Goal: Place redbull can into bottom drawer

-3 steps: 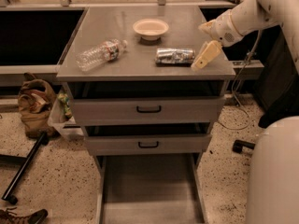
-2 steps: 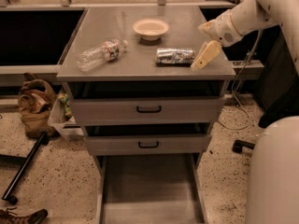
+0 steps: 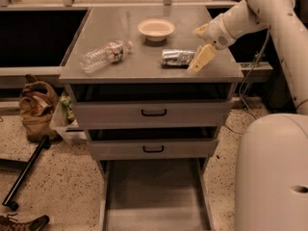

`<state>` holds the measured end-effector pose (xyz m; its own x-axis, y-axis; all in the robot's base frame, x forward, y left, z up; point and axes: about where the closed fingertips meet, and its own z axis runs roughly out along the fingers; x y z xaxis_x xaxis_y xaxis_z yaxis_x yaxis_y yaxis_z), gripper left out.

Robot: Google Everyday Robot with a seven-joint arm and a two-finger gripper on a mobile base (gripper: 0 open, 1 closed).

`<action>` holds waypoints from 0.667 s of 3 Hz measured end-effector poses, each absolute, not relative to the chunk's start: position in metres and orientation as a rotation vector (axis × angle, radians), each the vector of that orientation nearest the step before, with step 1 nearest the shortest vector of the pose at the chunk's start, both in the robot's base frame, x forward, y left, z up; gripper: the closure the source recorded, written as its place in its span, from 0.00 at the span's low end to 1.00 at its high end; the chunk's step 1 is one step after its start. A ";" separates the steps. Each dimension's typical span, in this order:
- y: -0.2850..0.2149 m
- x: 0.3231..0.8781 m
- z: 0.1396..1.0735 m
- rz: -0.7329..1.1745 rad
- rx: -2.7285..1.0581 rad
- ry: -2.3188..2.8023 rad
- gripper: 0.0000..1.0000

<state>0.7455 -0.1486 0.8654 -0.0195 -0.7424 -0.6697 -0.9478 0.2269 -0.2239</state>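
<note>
The redbull can (image 3: 176, 57) lies on its side on the grey cabinet top (image 3: 120, 30), right of the middle and near the front edge. My gripper (image 3: 198, 45) hangs over the top's right side, just to the right of the can. Its jaws are open: one cream finger (image 3: 202, 59) reaches down by the can's right end, the other (image 3: 200, 31) sits farther back. Nothing is held. The bottom drawer (image 3: 154, 191) is pulled out at floor level, a flat grey tray with nothing in it.
A clear plastic bottle (image 3: 104, 55) lies on the top's left side. A cream bowl (image 3: 156, 29) stands behind the can. The two upper drawers (image 3: 153, 112) with black handles are partly open. A bag (image 3: 36, 107) and a black pole (image 3: 26, 170) lie on the floor at left. My white arm (image 3: 272, 172) is at right.
</note>
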 end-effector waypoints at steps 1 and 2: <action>-0.134 0.753 0.853 0.414 -1.594 1.799 0.00; -0.126 0.759 0.846 0.442 -1.593 1.803 0.18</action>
<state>0.7594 -0.1260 0.8462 -0.0181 -0.7329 -0.6801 -0.9642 0.1927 -0.1820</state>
